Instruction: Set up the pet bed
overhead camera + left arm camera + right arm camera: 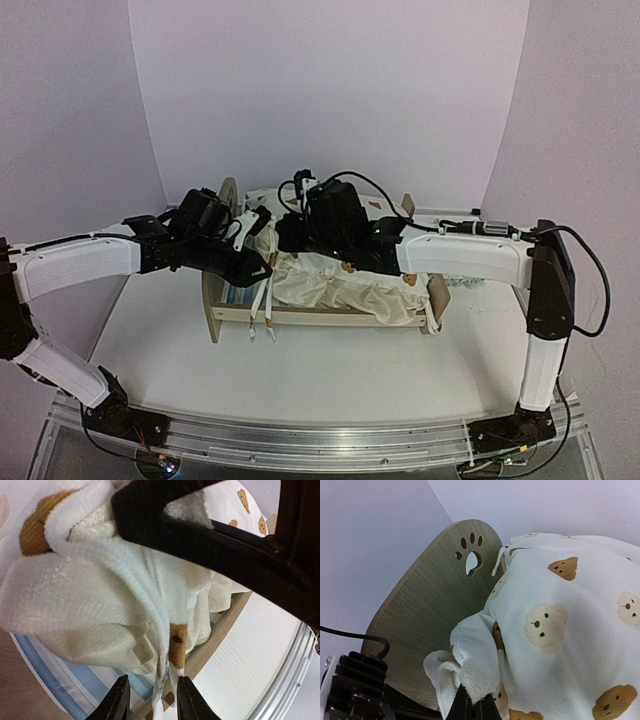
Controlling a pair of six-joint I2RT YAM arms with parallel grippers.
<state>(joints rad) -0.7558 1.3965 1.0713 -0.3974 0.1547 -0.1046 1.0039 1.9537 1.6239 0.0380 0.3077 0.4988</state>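
The pet bed (320, 318) stands mid-table, its paw-print headboard (228, 195) (435, 595) at the left and its low footboard (438, 295) at the right. A cream bear-print quilt (340, 285) (75, 605) (560, 630) lies bunched over the striped mattress (60, 680). My right gripper (284, 238) (475, 707) is shut on a folded corner of the quilt near the headboard. My left gripper (262, 269) (152, 700) hangs just beside it, its jaws apart around the quilt's dangling edge strips, with a gap still on one side.
The right arm's black gripper body (240, 555) crosses close above my left gripper. Two white quilt strips (262, 308) hang over the bed's near side rail. A small speckled item (465, 282) lies right of the footboard. An aluminium rail (320, 435) runs along the near table edge.
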